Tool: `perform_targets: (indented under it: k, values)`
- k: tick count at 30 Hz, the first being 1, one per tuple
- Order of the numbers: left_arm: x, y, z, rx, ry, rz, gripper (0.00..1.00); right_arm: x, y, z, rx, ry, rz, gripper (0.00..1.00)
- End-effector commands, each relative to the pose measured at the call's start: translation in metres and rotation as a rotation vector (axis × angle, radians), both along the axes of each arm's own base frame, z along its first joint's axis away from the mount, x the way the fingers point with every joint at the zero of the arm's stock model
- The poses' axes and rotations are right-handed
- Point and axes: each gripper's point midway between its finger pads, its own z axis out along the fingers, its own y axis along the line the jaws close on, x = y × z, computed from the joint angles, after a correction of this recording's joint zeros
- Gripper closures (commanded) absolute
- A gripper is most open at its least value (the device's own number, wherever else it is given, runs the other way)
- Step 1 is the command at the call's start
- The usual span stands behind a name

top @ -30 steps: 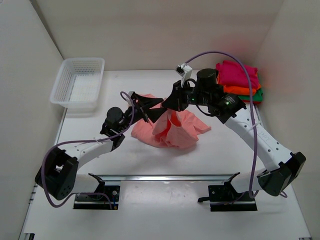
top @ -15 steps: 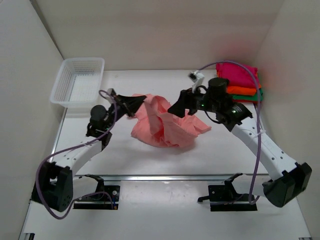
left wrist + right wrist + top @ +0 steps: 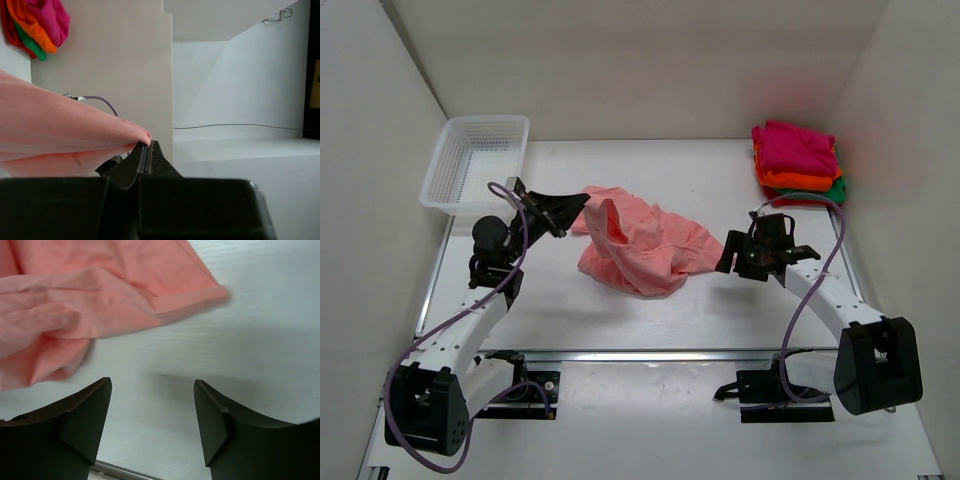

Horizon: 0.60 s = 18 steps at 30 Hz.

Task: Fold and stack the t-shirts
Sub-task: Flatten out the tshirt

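A crumpled salmon-pink t-shirt (image 3: 645, 245) lies mid-table. My left gripper (image 3: 580, 202) is shut on its left edge and holds that corner off the table; in the left wrist view the cloth (image 3: 60, 135) is pinched at the closed tips of the left gripper (image 3: 147, 143). My right gripper (image 3: 728, 256) stands open just right of the shirt, low over the table; the right wrist view shows the right gripper (image 3: 152, 385) with bare table between its fingers and the shirt's sleeve hem (image 3: 190, 295) ahead of it. A folded stack sits back right: magenta t-shirt (image 3: 795, 145), orange t-shirt (image 3: 800, 181), green t-shirt (image 3: 836, 190).
A white mesh basket (image 3: 450, 190) stands at the back left, just behind my left arm. White walls close in the table on three sides. A metal rail (image 3: 650, 352) runs across the near edge in front of the arm bases.
My right gripper let go of the pink shirt, opened and dropped back to the right. My left gripper shut on the shirt's edge and drew it left.
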Motion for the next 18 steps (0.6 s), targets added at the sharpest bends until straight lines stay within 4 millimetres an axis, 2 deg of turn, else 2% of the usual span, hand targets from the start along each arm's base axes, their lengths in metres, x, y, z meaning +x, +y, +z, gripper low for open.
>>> perform_targets:
  k: [1, 2, 4, 11, 13, 15, 18]
  values:
    - [-0.007, -0.004, 0.007, 0.009, -0.037, -0.011, 1.00, 0.024, -0.021, -0.002, -0.054, -0.060, -0.131, 0.35]
    - [-0.006, -0.001, 0.007, 0.016, -0.045, 0.000, 1.00, 0.023, -0.025, -0.013, -0.051, -0.031, -0.151, 0.35]
    - [-0.008, -0.001, 0.007, 0.020, -0.048, -0.005, 1.00, 0.024, -0.027, -0.023, -0.033, -0.010, -0.163, 0.35]
    - [-0.010, 0.002, 0.002, 0.002, -0.034, 0.007, 1.00, 0.044, -0.038, -0.029, 0.062, -0.009, -0.246, 0.38]
    - [-0.009, 0.005, 0.004, 0.003, -0.041, 0.015, 1.00, 0.052, -0.039, -0.027, 0.075, -0.006, -0.250, 0.38]
    - [-0.008, 0.003, 0.003, 0.000, -0.035, 0.011, 1.00, 0.054, -0.039, -0.036, 0.110, 0.026, -0.268, 0.40]
    - [-0.009, 0.003, 0.002, -0.003, -0.033, 0.009, 1.00, 0.060, -0.035, -0.040, 0.162, 0.045, -0.273, 0.46]
